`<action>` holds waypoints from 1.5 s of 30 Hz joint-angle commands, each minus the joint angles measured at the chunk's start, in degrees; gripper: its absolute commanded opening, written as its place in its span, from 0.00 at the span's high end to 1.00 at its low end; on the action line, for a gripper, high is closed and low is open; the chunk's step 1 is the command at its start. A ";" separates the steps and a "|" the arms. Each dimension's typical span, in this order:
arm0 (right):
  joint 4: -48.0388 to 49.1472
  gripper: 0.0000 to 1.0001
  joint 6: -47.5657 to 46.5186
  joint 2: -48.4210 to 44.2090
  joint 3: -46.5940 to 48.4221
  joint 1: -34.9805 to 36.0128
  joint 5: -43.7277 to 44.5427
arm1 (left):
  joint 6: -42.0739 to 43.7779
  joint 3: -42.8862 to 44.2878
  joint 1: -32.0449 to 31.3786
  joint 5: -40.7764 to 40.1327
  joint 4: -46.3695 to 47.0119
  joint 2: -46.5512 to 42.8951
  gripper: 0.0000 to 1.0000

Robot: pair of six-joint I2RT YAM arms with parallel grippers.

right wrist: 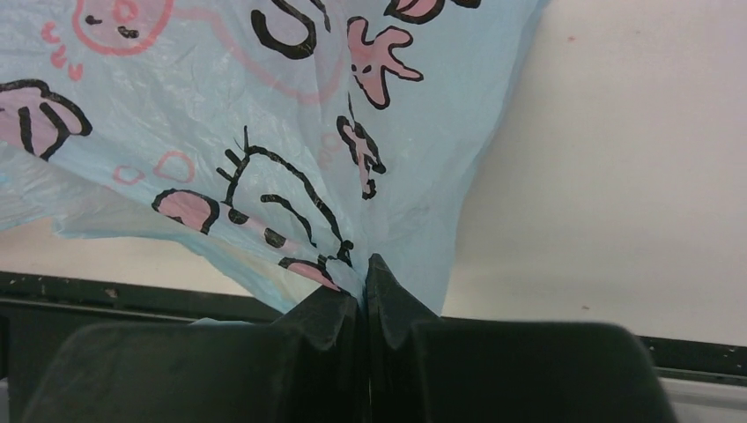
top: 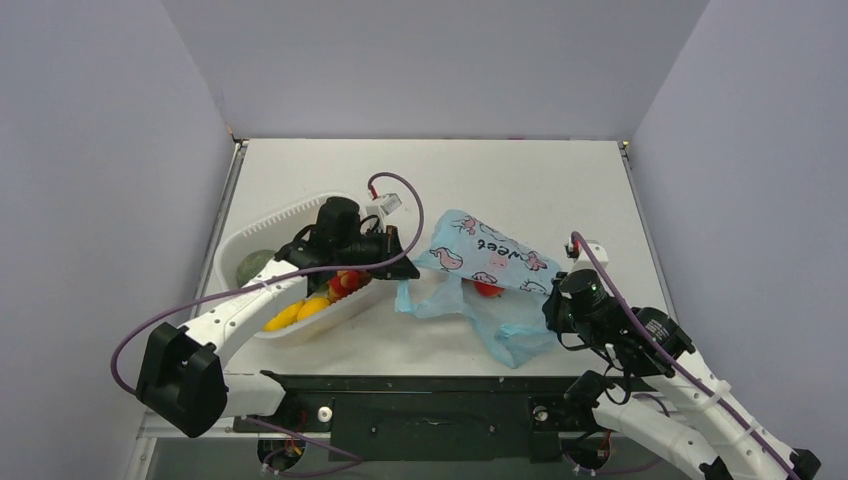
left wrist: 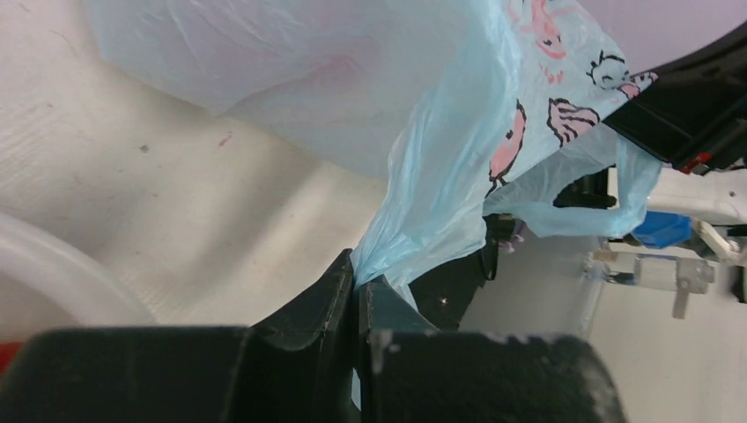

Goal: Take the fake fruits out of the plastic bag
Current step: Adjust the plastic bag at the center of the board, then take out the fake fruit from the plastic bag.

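Currently the left gripper (left wrist: 357,280) and right gripper (right wrist: 363,275) each clamp the film of the plastic bag (top: 492,258), centre frame. One red fake fruit (top: 487,290) shows beneath it. Step: emptying. The next move probably calls for opening the left gripper.

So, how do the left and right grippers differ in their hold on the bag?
The left gripper pinches the bag at its left edge, beside the tub; the right gripper pinches its right side, nearer the table's front edge. The left grips plain blue film, the right a printed part. Both are shut on it.
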 commanded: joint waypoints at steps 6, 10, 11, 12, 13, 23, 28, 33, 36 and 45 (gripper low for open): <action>-1.16 1.00 1.20 -3.60 -1.42 0.05 -3.26 | 7.70 10.42 1.45 -10.23 -14.12 -4.06 0.83; 1.13 1.00 1.30 -3.71 -1.33 1.09 -4.83 | 5.46 7.88 1.54 -4.21 -12.93 -10.07 0.66; 1.22 1.00 1.15 -3.74 -1.07 1.50 -4.75 | 5.29 7.65 1.54 -3.31 -13.25 -11.13 0.63; 1.35 1.00 1.15 -3.76 -0.90 1.65 -4.63 | 5.08 7.71 1.54 -1.62 -14.39 -12.98 0.62; 1.41 1.00 0.94 -3.72 -0.55 1.86 -4.44 | 4.79 7.98 1.54 -0.23 -14.99 -13.81 0.59; 2.87 1.00 -0.68 -2.53 0.82 2.19 -4.18 | -8.46 2.10 -10.80 -6.49 -6.83 -25.80 0.53; 3.14 1.00 -0.95 -2.13 0.64 2.31 -4.46 | -10.84 -8.34 -33.49 -30.16 8.89 -28.67 0.53; 2.97 1.00 -1.11 -2.01 0.87 2.31 -4.89 | -4.23 -9.86 -46.20 -54.65 17.38 -21.43 0.54; 2.58 1.00 -1.11 -2.18 1.11 2.26 -4.84 | -2.82 -9.24 -49.06 -61.00 22.02 -13.71 0.53; 1.66 1.00 0.20 -4.01 0.18 2.32 -5.25 | -3.14 -5.42 -49.24 -68.98 27.08 1.74 0.53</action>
